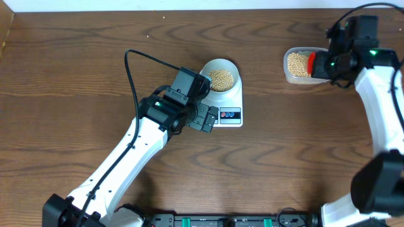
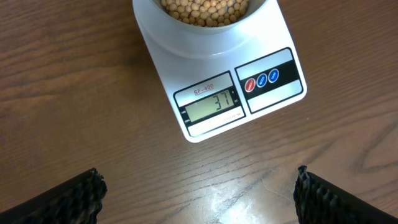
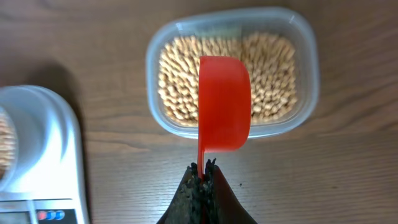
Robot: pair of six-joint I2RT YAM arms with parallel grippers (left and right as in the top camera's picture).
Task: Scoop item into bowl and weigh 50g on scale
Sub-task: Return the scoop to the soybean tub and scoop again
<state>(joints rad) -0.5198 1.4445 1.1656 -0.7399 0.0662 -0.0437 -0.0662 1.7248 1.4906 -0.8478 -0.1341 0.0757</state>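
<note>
The white scale stands mid-table with the pale bowl on it, holding tan beans. In the left wrist view the scale shows 37 on its display, and the bowl of beans is at the top. My left gripper is open and empty just left of the scale's front; its fingers frame bare wood. My right gripper is shut on the handle of a red scoop, held over the clear tub of beans. The scoop also shows in the overhead view.
The clear tub sits at the back right of the wooden table. The scale's edge and bowl lie left in the right wrist view. A black cable arcs above the left arm.
</note>
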